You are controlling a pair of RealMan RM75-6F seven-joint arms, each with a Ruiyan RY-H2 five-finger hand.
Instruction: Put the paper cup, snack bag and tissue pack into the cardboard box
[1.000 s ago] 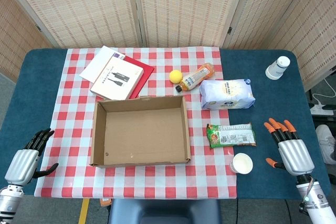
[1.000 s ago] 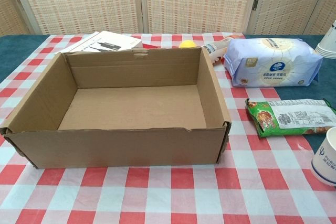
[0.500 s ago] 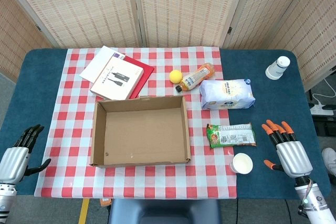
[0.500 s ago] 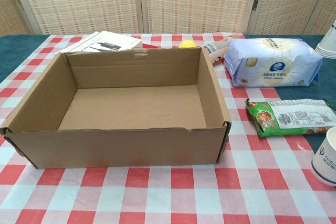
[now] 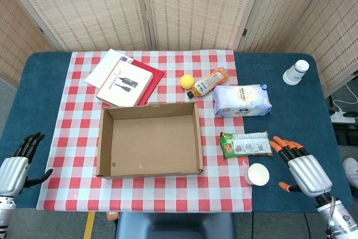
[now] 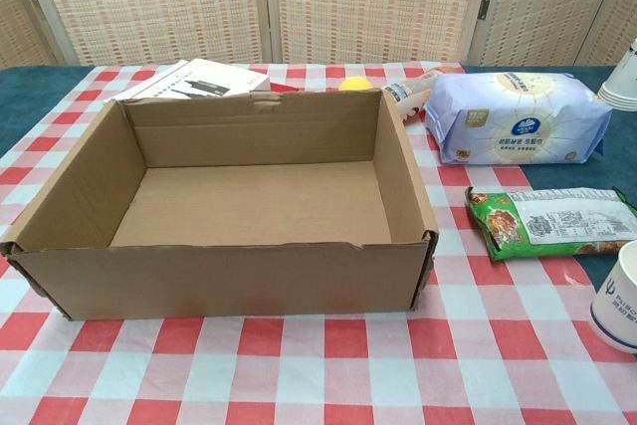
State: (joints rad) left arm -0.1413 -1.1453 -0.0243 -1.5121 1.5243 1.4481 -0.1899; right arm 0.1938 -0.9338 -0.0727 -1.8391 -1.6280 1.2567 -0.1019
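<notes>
An empty cardboard box (image 5: 150, 138) (image 6: 239, 206) sits open in the middle of the checked cloth. To its right lie the green snack bag (image 5: 246, 144) (image 6: 553, 223) and, farther back, the pale blue tissue pack (image 5: 241, 100) (image 6: 518, 116). A white paper cup (image 5: 258, 174) (image 6: 618, 298) stands near the front edge, just right of the box. My right hand (image 5: 301, 165) hovers open beside the cup, fingers spread toward the snack bag. At the front left corner my left hand (image 5: 17, 163) is open and holds nothing. Neither hand shows in the chest view.
Books and papers (image 5: 124, 80) lie behind the box on the left. A yellow ball (image 5: 187, 80) and an orange drink bottle (image 5: 208, 82) sit behind it. A stack of paper cups (image 5: 296, 72) stands at the far right on the blue table (image 5: 291, 116).
My right hand has moved left and slightly back, closer to the paper cup. My left hand rose slightly.
</notes>
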